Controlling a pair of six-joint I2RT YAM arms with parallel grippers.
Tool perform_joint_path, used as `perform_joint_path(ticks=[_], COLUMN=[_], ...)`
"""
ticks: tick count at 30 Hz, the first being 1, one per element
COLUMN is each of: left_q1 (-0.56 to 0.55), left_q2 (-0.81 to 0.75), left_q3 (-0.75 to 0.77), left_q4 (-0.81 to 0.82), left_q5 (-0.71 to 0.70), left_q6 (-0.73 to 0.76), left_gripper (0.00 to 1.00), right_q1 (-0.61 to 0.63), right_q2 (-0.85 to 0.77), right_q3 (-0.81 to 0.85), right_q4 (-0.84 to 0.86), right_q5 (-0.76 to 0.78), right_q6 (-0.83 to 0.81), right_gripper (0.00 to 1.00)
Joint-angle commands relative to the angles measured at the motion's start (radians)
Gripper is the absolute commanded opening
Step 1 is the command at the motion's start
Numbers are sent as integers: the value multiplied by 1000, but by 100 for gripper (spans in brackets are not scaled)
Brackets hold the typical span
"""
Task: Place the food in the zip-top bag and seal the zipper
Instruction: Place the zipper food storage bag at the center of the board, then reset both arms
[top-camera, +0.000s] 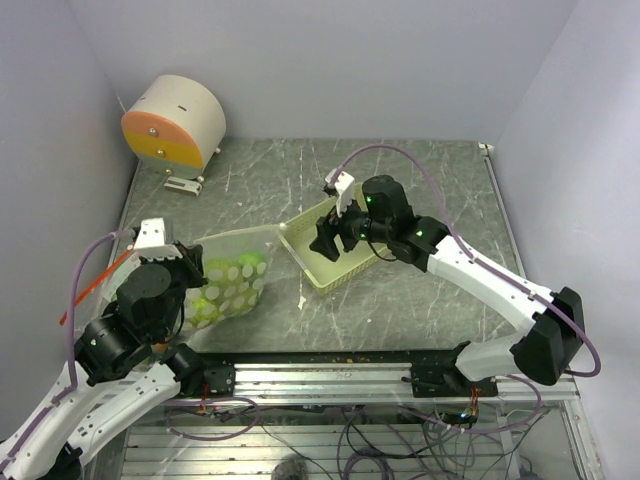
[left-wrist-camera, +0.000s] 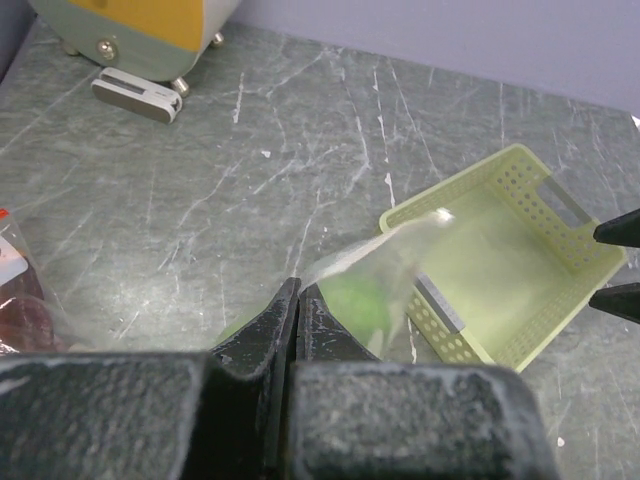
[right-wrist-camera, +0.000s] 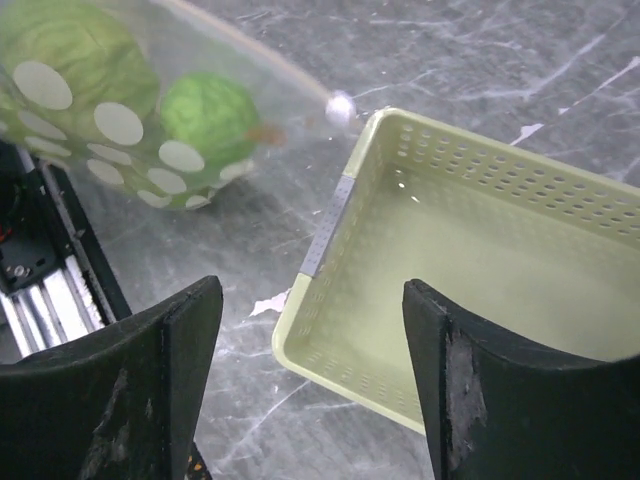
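Note:
A clear zip-top bag with white dots lies left of centre, with light-green bumpy balls of food inside it. My left gripper is shut on the bag's edge, and a green ball shows through the film just beyond it. My right gripper is open and empty over the near corner of the pale-green basket, which holds nothing. From above, the right gripper hovers at the basket's left end. The bag's top corner reaches the basket rim.
A round white and orange device stands at the back left. A metal rail runs along the table's near edge. White walls close in the table at the back and on both sides.

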Motion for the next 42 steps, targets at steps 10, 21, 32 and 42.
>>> perform_joint_path(ticks=[10,21,32,42], left_q1=[7,7,7,7], left_q2=[178,212,191,183], left_q3=[31,101,103,76], left_q4=[91,110,98,122], left_q5=[-50,34,24,48], left_q6=[-7,69,103,109], left_gripper=[97,100,100,100], right_q1=[-7,-6,-8,-10], right_q2=[-45,-15,-32,-51], right_q3=[4,2,-14,-27], right_q4=[32,-7,-4,-1], right_q5=[371,504,522,559], right_q6=[199,258,260,271], right_gripper=[100,100,100,100])
